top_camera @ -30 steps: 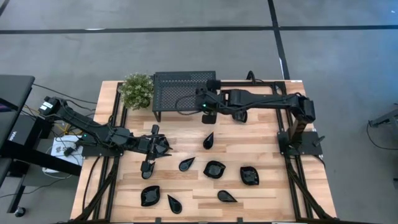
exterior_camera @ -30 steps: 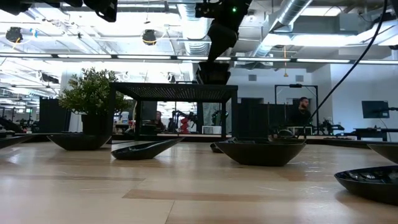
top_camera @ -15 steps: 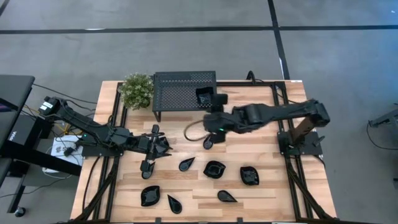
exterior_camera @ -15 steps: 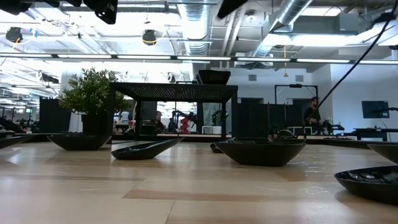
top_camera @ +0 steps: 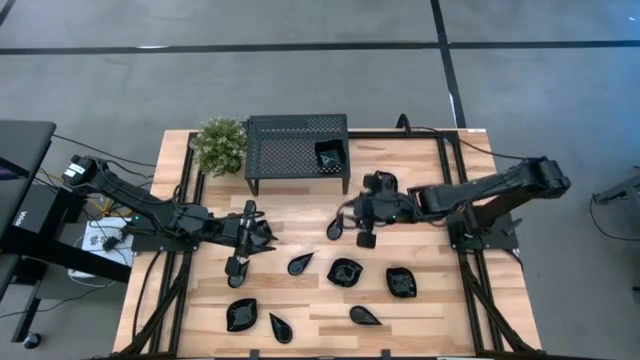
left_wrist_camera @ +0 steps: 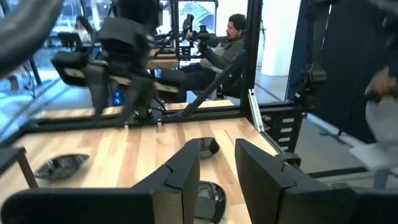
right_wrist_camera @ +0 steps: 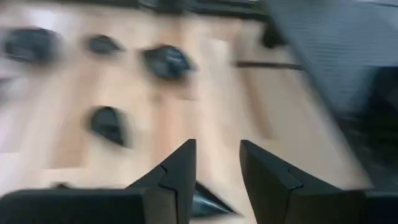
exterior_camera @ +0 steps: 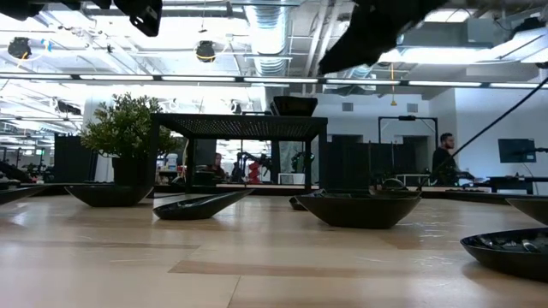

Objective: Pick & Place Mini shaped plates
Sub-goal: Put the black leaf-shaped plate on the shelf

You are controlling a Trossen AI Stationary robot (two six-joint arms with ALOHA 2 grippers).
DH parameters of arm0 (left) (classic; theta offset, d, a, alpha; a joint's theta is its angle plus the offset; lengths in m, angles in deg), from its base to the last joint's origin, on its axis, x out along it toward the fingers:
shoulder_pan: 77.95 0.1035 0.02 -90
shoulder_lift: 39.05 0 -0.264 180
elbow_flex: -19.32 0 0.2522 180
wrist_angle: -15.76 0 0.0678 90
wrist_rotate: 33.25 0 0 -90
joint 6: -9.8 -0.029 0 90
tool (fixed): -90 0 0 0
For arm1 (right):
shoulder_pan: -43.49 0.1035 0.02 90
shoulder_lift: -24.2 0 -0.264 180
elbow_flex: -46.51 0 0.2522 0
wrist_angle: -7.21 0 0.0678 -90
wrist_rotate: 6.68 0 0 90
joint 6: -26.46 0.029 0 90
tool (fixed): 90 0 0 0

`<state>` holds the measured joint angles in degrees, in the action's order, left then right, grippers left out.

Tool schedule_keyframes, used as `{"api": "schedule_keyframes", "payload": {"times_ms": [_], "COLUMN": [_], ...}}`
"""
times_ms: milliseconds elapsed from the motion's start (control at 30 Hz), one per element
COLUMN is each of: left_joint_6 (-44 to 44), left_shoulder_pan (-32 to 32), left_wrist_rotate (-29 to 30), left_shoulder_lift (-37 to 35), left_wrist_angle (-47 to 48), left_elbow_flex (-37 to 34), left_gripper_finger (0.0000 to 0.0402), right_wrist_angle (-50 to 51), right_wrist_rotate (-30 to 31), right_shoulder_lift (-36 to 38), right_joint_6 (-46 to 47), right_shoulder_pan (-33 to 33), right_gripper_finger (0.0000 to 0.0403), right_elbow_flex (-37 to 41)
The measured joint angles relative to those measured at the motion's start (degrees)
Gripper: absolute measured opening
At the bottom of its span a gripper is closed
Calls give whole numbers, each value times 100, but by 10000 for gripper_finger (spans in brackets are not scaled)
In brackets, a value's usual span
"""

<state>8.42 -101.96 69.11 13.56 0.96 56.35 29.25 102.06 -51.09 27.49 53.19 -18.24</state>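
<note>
The right gripper (top_camera: 364, 226), fingers parted and empty, hovers beside a teardrop plate (top_camera: 335, 227) right of the waiting, parted left gripper (top_camera: 262, 238); a misjudged descent could knock it away

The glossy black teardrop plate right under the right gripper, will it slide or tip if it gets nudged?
The glossy black teardrop plate probably slides easily: its surface looks slick on the smooth wooden table. Its shallow, low shape suggests it would spin rather than tip. It looks rigid, maybe chippable.
</note>
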Motion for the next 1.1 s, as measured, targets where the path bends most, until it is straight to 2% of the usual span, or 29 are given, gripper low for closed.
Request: {"api": "schedule_keyframes", "payload": {"times_ms": [67, 133, 367, 567, 800, 1000, 1100], "left_joint_6": [263, 485, 1041, 2155, 3926, 4102, 3868], "left_shoulder_pan": [0, 0, 293, 565, 557, 549, 548], "left_wrist_rotate": [0, 4, 388, -553, -443, -44, -55], "left_shoulder_lift": [82, 250, 1302, 1711, 1709, 1708, 1619], "left_wrist_angle": [-16, -1, 38, 699, 1485, 2125, 2660], "left_elbow_flex": [0, 0, 61, 27, -216, -227, 144], "left_gripper_finger": [104, 104, 104, 104, 104, 104, 104], "right_wrist_angle": [-668, -879, -888, -854, -851, -850, -850], "right_wrist_rotate": [-423, -702, -825, -830, -828, -826, -826], "right_shoulder_lift": [-63, -162, -181, -181, -181, -181, -181], "right_joint_6": [-60, -324, -397, -397, -399, -401, -405], "right_shoulder_pan": [-2, -35, -48, 4, 4, 2, -6], "right_gripper_finger": [118, 118, 118, 118, 118, 118, 118], "right_elbow_flex": [335, 371, 141, 116, 120, 123, 123]}}
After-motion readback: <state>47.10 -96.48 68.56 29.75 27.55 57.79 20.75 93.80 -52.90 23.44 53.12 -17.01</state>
